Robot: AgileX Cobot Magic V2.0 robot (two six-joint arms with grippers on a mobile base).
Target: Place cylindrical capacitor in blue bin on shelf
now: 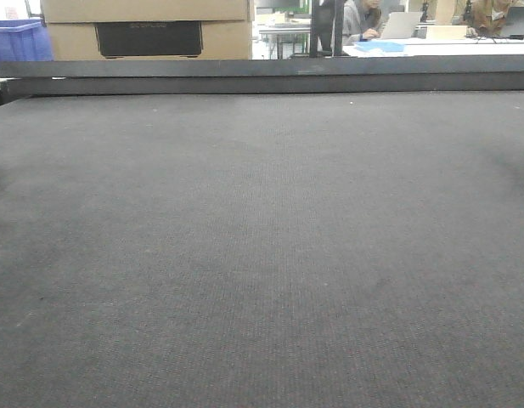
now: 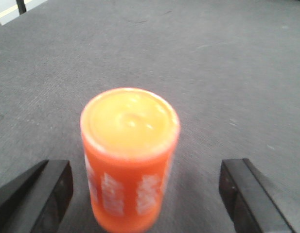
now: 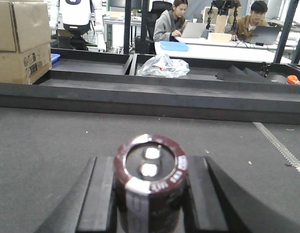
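Counter (image 1: 262,255): dark grey felt-like top, wide open stretch in front view, room side to side. Far edge closed by a low dark rail (image 1: 262,76) across the full width. Behind it a cardboard box (image 1: 147,25) and, far left, a blue crate (image 1: 15,41). Right wrist view: shallow dark troughs (image 3: 91,65) past the rail, a crumpled clear plastic bag (image 3: 162,65) lying in the right-hand one. A toothed strip (image 3: 281,145) runs along the counter on that side.

Cylindrical capacitor (image 3: 150,167): short, fat, upright. Dark maroon sleeve w/ a white stripe down the front and pale print round the top rim. 2 silvery terminals on the dark top face. It sits in the right gripper (image 3: 150,199), jaws clenched on it, black pads against both sides. Base is cut off by the frame, so can't tell if it rests on the counter or hangs above it.

Left gripper (image 2: 147,187): jaws released, spread wide. An orange cylinder (image 2: 130,145) w/ white print and a paler yellow-orange top stands upright on the counter between them, touching neither. View is blurred, print unreadable.
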